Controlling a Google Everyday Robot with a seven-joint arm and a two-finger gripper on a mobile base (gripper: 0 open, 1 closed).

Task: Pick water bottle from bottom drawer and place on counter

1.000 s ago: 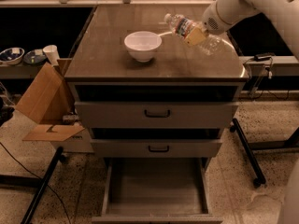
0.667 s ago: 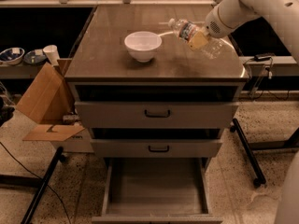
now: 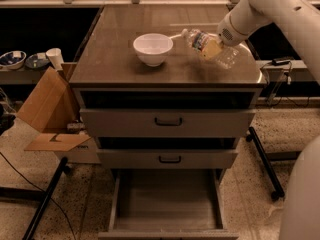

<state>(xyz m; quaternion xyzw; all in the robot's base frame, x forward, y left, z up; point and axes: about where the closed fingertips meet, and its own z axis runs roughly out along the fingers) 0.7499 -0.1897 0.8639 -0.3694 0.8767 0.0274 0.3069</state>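
**The water bottle (image 3: 200, 40) is tilted over the counter (image 3: 120, 59), with the bottom drawer (image 3: 167, 199) open below.**

The gripper (image 3: 214, 48) is seen over the right side of the counter, opening around the body of the water bottle. The white cap is pointed left, toward the white bowl (image 3: 153, 48) near it. The bottle is low, its base close to the glossy surface, probably so that it can be set down without falling. The bottom drawer is pulled out and nothing is seen inside, so only the placing seems to be left.
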